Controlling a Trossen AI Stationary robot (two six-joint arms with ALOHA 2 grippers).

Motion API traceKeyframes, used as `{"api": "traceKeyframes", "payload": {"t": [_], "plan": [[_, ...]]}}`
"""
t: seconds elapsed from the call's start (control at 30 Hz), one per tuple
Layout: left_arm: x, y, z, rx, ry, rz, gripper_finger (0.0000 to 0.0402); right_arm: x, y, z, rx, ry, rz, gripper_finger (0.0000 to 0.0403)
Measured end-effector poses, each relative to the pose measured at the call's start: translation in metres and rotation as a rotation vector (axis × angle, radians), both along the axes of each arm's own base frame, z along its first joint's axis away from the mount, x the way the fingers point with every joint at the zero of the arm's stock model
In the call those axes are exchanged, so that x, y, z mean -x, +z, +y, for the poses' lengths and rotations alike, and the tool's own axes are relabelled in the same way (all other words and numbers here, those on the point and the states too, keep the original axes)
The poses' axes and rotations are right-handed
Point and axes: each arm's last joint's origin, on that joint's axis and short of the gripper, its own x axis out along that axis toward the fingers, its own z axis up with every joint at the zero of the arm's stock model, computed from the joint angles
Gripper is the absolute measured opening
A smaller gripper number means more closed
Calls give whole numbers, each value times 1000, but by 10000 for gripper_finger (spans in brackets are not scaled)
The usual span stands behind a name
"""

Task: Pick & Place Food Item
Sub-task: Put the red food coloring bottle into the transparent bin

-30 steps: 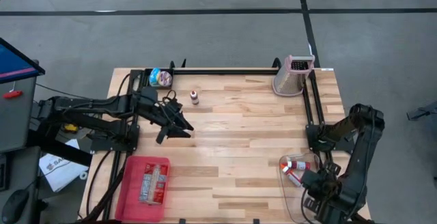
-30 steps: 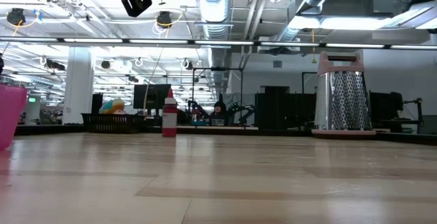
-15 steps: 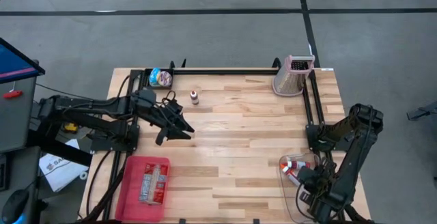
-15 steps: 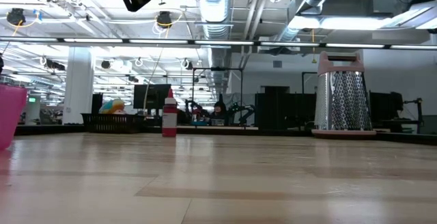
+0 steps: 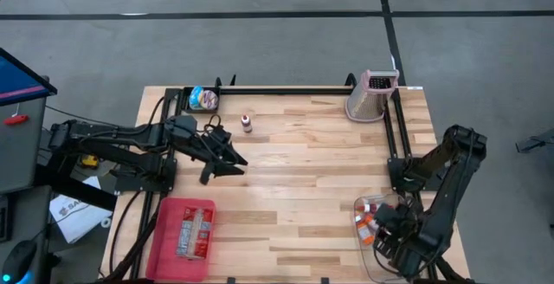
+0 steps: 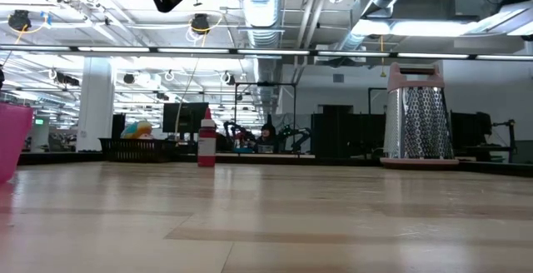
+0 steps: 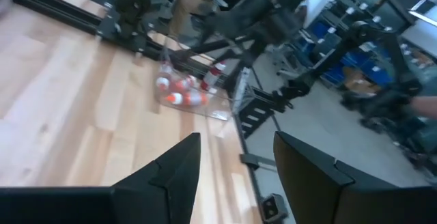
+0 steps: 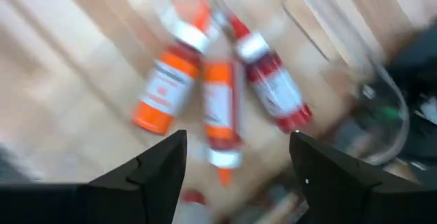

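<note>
Four small bottles lie on their sides in a clear container [image 5: 360, 204] at the table's near right corner: two orange ones [image 8: 166, 87] [image 8: 220, 111], a red one [image 8: 274, 91] and one with a dark red cap. My right gripper [image 8: 235, 176] hangs over them [image 5: 389, 234], pointing down, open, its fingers wide apart above the bottles. My left gripper [image 5: 234, 161] waits above the table's left half, open with nothing between its fingers [image 7: 235, 176]. Another small red-capped bottle [image 5: 247, 122] stands upright on the table near the far edge [image 6: 206, 144].
A pink tray [image 5: 164, 241] with a packet in it sits at the near left. A metal grater [image 5: 372, 95] stands at the far right corner, and a black basket with colourful things in it at the far left. Black rails run along the far and right edges.
My right gripper has sunk toward the clear container and shifted a little toward the table's left edge. More orange now shows among the bottles beside it in the high view.
</note>
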Motion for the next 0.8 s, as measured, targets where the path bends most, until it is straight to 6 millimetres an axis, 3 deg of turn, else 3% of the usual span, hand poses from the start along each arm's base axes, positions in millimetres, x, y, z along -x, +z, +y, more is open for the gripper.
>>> {"api": "traceKeyframes", "payload": {"t": [0.2, 0.4, 0.63, 0.8], "plan": [[0, -5, 10, -72, 134, 45, 182, -20, 48, -8, -57, -50, -296, 249], [9, -37, 31, -199, 272, 375, 188, -51, 87, -33, 36, -171, -646, 249], [-5, -65, 61, -393, 340, 545, 221, -88, 103, -64, 183, -209, -762, 249], [-22, -87, 101, -333, 418, 563, 222, -102, 102, -84, 226, -270, -744, 249]]}}
